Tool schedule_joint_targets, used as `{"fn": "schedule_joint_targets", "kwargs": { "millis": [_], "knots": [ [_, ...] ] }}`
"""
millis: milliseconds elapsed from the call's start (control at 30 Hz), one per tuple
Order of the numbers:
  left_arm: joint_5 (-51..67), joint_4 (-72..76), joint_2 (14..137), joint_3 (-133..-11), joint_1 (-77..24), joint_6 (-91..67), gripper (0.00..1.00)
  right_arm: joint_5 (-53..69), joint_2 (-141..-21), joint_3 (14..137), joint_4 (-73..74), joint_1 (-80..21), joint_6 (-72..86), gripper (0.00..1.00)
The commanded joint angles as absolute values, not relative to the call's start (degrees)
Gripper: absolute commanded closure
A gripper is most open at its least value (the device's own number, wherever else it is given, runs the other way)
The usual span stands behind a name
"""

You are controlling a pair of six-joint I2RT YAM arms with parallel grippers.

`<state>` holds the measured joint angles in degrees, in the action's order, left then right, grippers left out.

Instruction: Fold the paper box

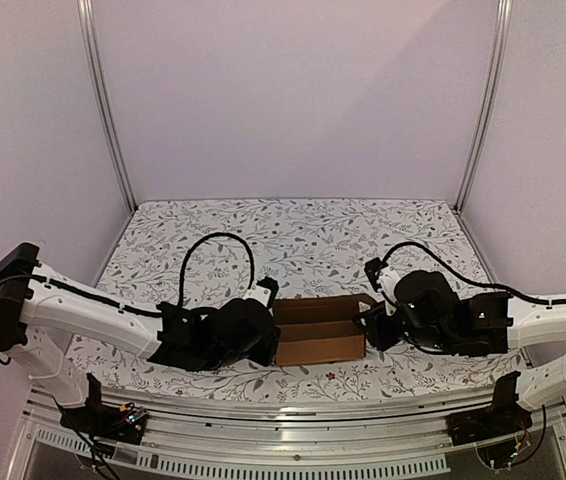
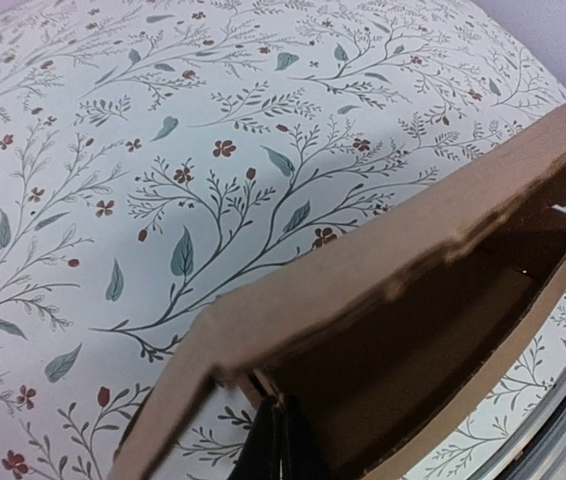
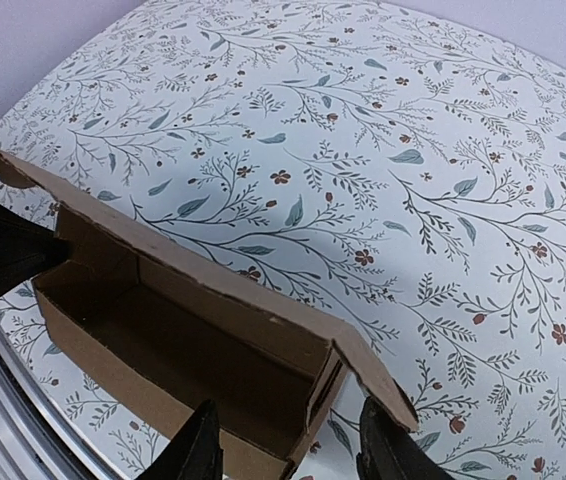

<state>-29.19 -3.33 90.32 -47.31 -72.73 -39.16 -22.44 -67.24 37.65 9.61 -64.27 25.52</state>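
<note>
Found on the table (image 1: pixel 303 225), close to the near edge and lengthwise between both arms: the paper box (image 1: pixel 320 330), already raised into a narrow trough, top open, a long flap hinged along one long wall. Anchored at the left end by the left claw (image 2: pixel 278 450), closed tight and apparently nipping the thin end wall, likely to stop any sliding or twisting. Straddled at the right end by the right claw (image 3: pixel 293 455), fingers (image 3: pixel 203 450) parted about halfway and clamped on nothing, probably leaving room to re-grip or press the end flap home. Left to close: the lid and the ends.
</note>
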Motion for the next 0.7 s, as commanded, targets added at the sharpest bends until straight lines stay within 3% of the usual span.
{"fn": "schedule_joint_targets", "kwargs": {
  "millis": [0, 300, 667],
  "knots": [
    [-30.8, -7.71, 92.3, -47.17, -74.37, -40.23, 1.0, -17.89, -60.36, 35.38, 14.46, -64.87, 25.08, 0.54],
    [-37.45, -7.58, 92.37, -46.59, -77.35, -40.44, 1.0, -13.48, -48.85, 39.06, 17.5, -64.82, 19.45, 0.49],
    [-47.1, -1.37, 94.15, -46.63, -80.53, -34.37, 1.0, -20.62, -62.41, 52.12, 20.76, -64.81, 15.51, 0.56]
  ]
}}
